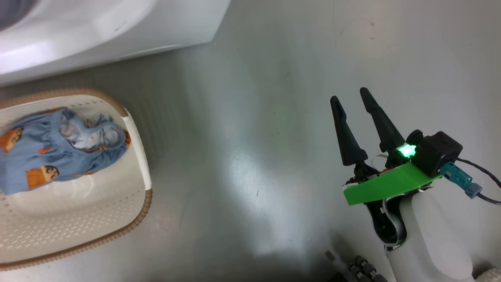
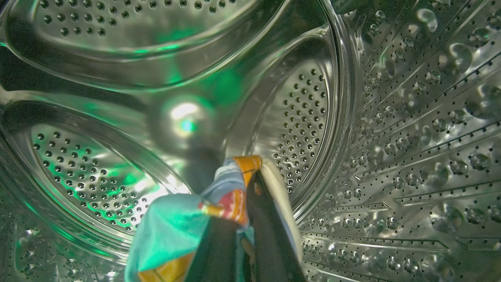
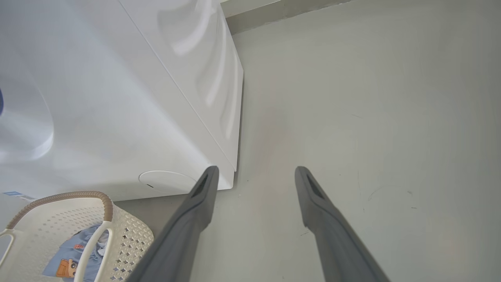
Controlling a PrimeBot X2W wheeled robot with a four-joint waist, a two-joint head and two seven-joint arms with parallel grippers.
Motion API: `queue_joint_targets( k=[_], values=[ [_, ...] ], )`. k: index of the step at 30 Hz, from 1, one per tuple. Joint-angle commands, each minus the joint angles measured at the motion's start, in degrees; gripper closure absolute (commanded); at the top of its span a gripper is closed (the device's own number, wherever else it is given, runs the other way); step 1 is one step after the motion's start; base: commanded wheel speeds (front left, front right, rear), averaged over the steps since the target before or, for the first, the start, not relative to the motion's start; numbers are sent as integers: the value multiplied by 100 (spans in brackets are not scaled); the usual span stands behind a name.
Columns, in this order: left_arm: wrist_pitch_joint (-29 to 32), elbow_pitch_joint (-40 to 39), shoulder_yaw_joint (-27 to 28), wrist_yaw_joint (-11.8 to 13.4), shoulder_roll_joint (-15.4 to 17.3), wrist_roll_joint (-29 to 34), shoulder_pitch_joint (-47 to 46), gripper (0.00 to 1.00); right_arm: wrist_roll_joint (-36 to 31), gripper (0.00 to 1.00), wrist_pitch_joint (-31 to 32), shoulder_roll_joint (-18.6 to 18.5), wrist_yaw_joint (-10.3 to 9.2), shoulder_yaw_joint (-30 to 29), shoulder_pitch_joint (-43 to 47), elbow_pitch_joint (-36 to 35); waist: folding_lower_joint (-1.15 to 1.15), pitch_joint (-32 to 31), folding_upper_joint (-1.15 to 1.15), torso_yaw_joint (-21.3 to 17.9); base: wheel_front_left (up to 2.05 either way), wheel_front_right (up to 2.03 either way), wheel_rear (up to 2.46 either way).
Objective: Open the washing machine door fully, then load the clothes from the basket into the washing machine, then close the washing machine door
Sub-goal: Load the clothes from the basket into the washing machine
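Observation:
In the left wrist view my left gripper [image 2: 250, 176] is deep inside the washing machine's perforated steel drum [image 2: 305, 117], shut on a piece of the clothes [image 2: 176, 231], light blue with orange print, draped over its fingers. More of the clothes [image 1: 58, 150] lie in the basket [image 1: 135, 213] at the left of the head view, also seen as clothes [image 3: 68, 260] in the basket [image 3: 129, 235] from the right wrist. The white washing machine [image 1: 98, 31] stands behind the basket. My right gripper [image 1: 350, 96] hovers open over bare floor, holding nothing. The door is out of view.
Grey floor [image 1: 250, 156] stretches between the basket and my right arm. The washer's white front and lower right corner [image 3: 231, 172] with a round cover [image 3: 164, 181] stand close to the right gripper's [image 3: 254, 172] left finger. A cable [image 1: 483, 184] trails at the right edge.

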Motion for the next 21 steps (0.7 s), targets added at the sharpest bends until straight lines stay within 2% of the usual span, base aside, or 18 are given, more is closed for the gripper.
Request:
queue_joint_targets(
  k=[1,6,12,13,14,15,21],
  values=[
    [-19,-171,102,-16,311,60,64,100,46,0,-28,30,9,150,134,-121,0,65,0,-56,0,0,0],
    [-19,100,100,-16,289,-22,153,100,63,0,-28,30,9,218,128,-89,0,103,0,-94,0,0,0],
    [194,1207,-142,-16,246,-214,12,100,71,0,-28,30,9,256,120,23,0,31,0,-83,0,0,0],
    [278,1386,-176,-16,248,-229,-45,80,75,0,-28,30,9,259,117,40,0,13,0,-78,0,0,0],
    [399,1570,-203,-16,223,-272,-92,3,78,0,-28,30,9,258,115,56,0,-19,0,-68,0,0,0],
    [489,1730,-210,-16,199,-309,-144,0,81,0,-28,30,9,256,117,70,0,-49,0,-55,0,0,0],
    [576,2243,-386,-16,119,-365,-366,0,77,0,-28,30,9,284,107,121,0,-216,0,14,0,0,0]
  ],
)
